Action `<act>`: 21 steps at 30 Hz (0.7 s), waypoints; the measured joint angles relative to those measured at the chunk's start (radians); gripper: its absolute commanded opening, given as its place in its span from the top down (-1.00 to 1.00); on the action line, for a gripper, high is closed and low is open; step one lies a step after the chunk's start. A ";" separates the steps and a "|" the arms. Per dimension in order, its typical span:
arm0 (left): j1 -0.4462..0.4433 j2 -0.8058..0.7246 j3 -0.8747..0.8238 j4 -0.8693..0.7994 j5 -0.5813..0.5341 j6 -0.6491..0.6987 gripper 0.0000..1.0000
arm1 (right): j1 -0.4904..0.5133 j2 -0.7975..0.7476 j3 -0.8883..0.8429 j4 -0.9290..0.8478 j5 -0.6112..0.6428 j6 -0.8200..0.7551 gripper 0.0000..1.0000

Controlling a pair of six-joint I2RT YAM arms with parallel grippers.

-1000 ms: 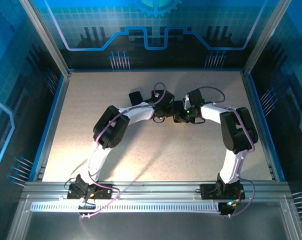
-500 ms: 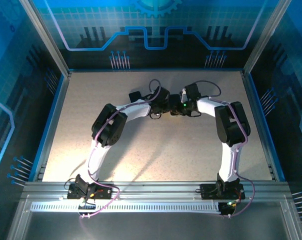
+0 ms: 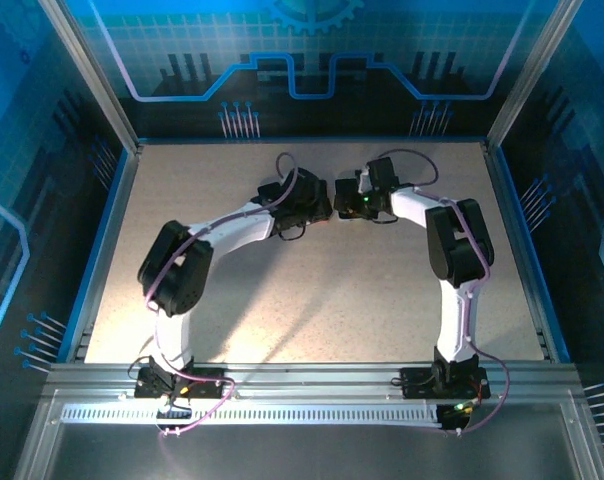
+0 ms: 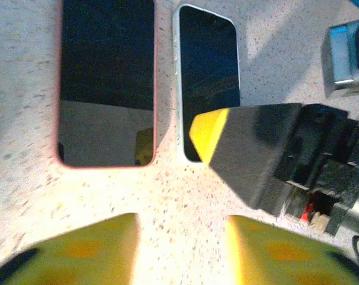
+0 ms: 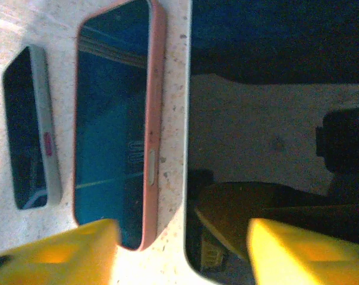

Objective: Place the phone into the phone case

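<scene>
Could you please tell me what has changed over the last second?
Both grippers shifted toward the far side of the table and parted. The left gripper drew back leftward as the left arm swung its elbow out to the left. The right gripper went mostly farther away. Both jaws opened. The dark phone at the right gripper also moved farther away.

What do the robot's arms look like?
The left arm and right arm are white tubes with chunky black joints. Thin purple cables loop along them. A green light glows on the right one. The end effector fingers are yellow.
</scene>
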 measured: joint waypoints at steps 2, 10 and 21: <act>0.007 -0.083 -0.076 0.002 -0.017 0.010 -0.99 | -0.015 -0.076 -0.052 -0.003 0.008 -0.031 -0.99; 0.116 -0.484 -0.397 0.001 -0.149 0.163 -0.99 | -0.090 -0.470 -0.262 0.024 0.117 -0.203 -0.99; 0.356 -0.777 -0.719 0.096 -0.228 0.444 -0.99 | -0.151 -0.517 -0.478 0.120 0.375 -0.370 -0.99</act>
